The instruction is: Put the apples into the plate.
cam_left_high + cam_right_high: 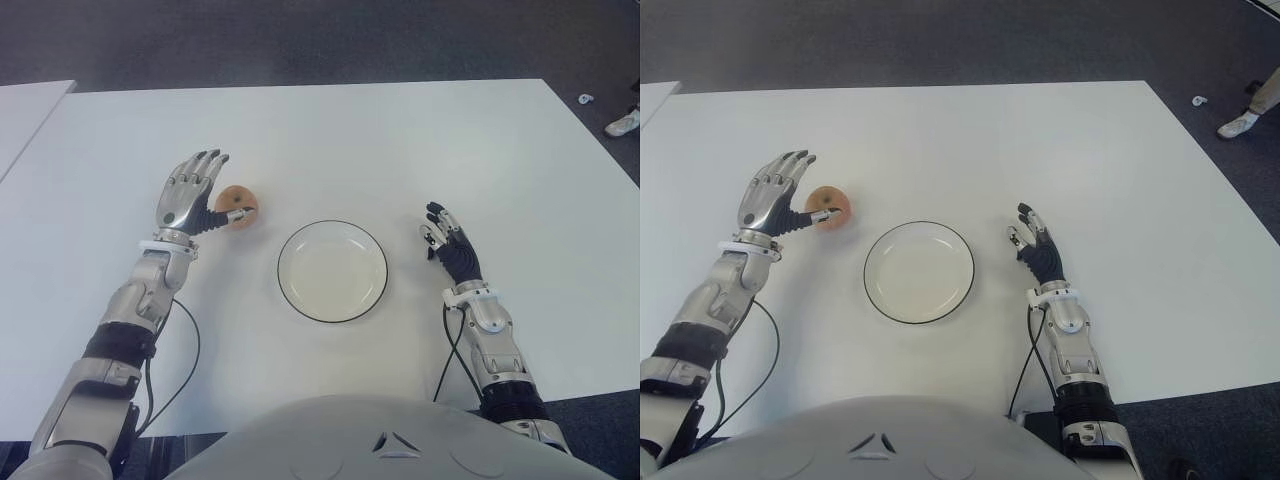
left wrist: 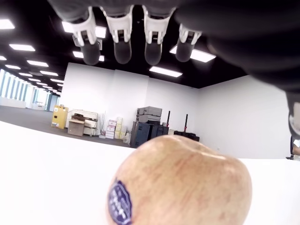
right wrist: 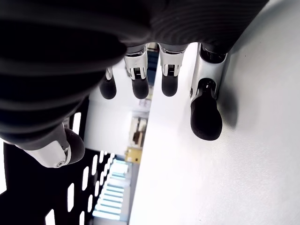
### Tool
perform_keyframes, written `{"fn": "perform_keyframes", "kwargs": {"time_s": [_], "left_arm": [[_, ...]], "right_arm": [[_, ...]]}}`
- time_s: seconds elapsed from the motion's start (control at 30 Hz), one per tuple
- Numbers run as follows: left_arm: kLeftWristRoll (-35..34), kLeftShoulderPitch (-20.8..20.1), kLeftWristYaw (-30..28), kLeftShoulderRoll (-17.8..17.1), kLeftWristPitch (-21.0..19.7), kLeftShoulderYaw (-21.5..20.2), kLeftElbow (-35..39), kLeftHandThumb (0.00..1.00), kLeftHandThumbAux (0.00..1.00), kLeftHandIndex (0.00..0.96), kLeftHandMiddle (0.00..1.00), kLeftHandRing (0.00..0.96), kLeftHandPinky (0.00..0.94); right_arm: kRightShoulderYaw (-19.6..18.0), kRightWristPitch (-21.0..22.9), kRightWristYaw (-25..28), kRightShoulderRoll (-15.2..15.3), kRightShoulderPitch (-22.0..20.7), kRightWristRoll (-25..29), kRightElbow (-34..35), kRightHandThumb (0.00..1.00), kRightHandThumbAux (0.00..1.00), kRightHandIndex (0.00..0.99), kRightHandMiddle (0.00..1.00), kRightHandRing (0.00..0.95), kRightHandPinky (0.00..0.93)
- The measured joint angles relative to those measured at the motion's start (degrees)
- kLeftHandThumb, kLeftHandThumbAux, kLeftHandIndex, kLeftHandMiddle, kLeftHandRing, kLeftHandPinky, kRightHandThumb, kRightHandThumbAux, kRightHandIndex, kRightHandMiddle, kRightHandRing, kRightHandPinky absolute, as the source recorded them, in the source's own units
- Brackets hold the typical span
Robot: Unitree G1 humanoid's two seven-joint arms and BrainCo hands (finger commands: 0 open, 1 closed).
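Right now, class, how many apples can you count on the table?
1. The apple sits on the white table, left of the empty plate, beside the open left hand. No other apple shows in any view.

One apple (image 1: 238, 206), one plate (image 1: 332, 271), one table (image 1: 400, 140)

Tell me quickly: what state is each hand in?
Left hand: open, fingers spread beside the apple, not gripping it.
Right hand: open, holding nothing.
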State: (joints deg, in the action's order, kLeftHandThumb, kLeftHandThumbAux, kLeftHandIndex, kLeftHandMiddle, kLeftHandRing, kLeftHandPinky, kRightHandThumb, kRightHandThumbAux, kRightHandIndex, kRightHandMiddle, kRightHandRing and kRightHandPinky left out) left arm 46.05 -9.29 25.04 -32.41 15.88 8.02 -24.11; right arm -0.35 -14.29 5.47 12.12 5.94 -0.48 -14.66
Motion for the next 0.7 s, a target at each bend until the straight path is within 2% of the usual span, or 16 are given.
{"fn": "perform_keyframes", "kwargs": {"time_s": [0.23,0.7], "left_arm": [[-2.24,-2.19,-2.46,-0.63,1.50,0.53,-2.18,0.251,0.378,0.114,0.100,0.082,0.095],[-2.52,-5.58,-5.00,-2.06,3.51,3.33,-6.16,0.217,0.358,0.123,0.106,0.082,0.091]], "right_arm": [[0.04,-0.30,-0.01,-0.01,0.10,-0.01,-0.01,0.107,0.488,0.000,0.000,0.000,0.000],[0.17,-1.18,-0.34,-0.22,0.58,-0.18,-0.01,0.107,0.492,0.000,0.000,0.000,0.000]]}}
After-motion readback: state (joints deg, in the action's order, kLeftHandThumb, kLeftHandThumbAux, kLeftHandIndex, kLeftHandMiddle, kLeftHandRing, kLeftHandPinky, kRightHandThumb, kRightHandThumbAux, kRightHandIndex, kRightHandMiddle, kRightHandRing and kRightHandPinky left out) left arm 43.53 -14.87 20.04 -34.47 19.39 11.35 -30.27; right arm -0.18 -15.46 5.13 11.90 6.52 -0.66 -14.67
